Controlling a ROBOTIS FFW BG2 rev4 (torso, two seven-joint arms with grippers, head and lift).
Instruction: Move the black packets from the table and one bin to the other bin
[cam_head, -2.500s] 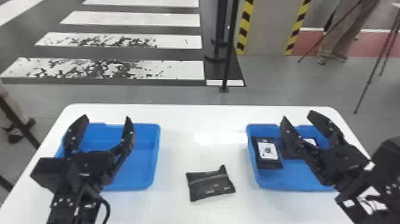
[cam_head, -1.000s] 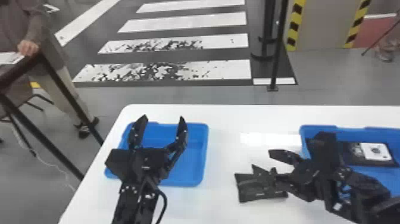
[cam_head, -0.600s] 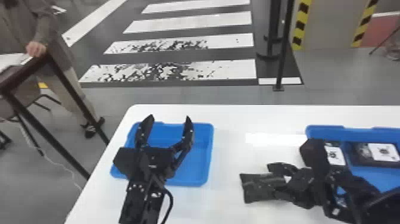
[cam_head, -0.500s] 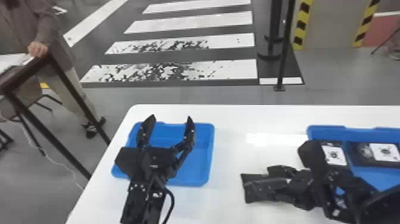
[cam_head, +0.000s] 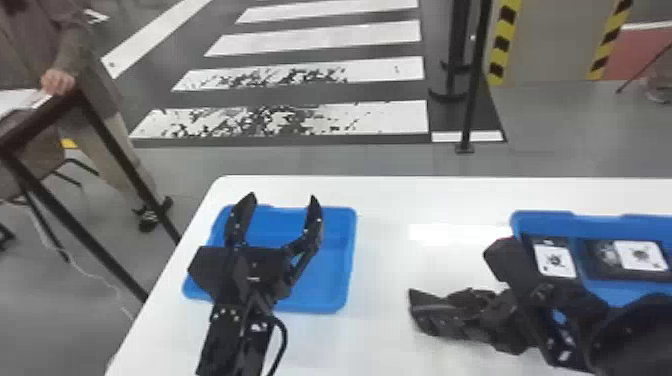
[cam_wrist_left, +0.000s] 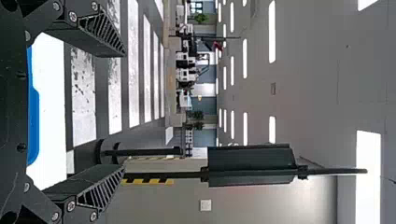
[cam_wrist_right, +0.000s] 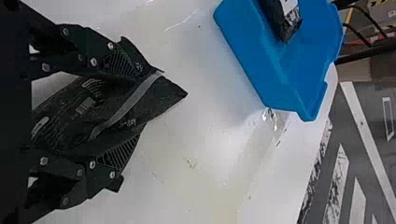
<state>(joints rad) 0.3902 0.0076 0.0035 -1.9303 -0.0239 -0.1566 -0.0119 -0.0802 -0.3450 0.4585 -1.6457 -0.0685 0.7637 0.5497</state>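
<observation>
holding black packet (cam_wrist_right: 88, 109) by both sides in right gripper (cam_wrist_right: 136, 126). squeeze evenly; raise straight off table (cam_wrist_right: 205, 154) before carrying it sideways.

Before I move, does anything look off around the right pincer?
Only the black packet, bowed in the right pincer: its pale stripe curves. Probably just squeeze; I see no spill or tear.
</observation>
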